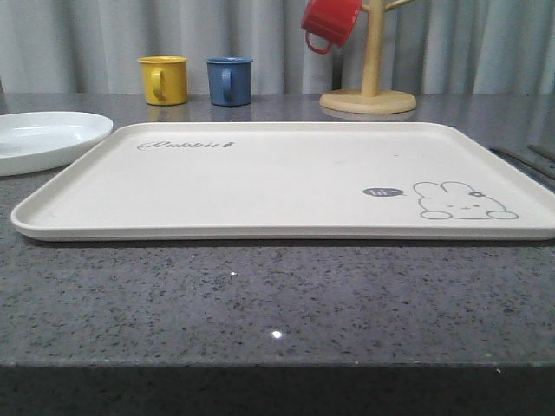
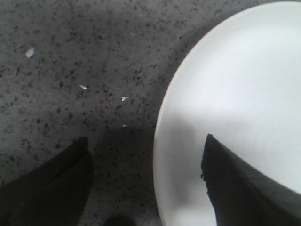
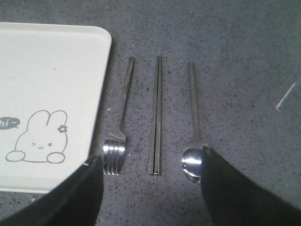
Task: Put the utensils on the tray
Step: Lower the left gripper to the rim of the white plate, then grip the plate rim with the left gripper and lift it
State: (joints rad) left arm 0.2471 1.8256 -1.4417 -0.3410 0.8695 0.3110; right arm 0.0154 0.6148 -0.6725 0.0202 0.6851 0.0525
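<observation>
Both hands are part open, nothing held. Left hand [image 2: 146,181] hangs over the edge of the white plate [image 2: 235,108]: one finger [image 2: 244,188] sits above the plate's surface, the other [image 2: 51,183] above the bare speckled grey bench [image 2: 80,61] next to it; can't tell if either touches. Right hand [image 3: 150,188] hangs over the bench just beside the tray's rabbit corner, w/ the fork [image 3: 118,127], chopsticks [image 3: 155,115] and spoon [image 3: 194,132] lying side by side in front of my fingers [image 3: 70,197], all parallel, handles pointing away from me. Fork is nearest the tray [image 3: 51,61], chopsticks in the middle as a closed pair, spoon farthest from it; spoon bowl is partly under my other finger. None of the 3 is on the tray; they lie on the bench, apart from each other. From the front, the tray [image 1: 260,178] is flat on the bench [image 1: 277,303] w/ the "Rabbit" script toward the far left and the rabbit drawing near the right. Plate [image 1: 39,139] sits on the bench just off the tray's far-left corner. Behind the tray: yellow mug [image 1: 164,80] and blue mug [image 1: 229,81] upright, near each other, and a red mug [image 1: 329,22] hanging on a wooden mug stand [image 1: 369,87].
</observation>
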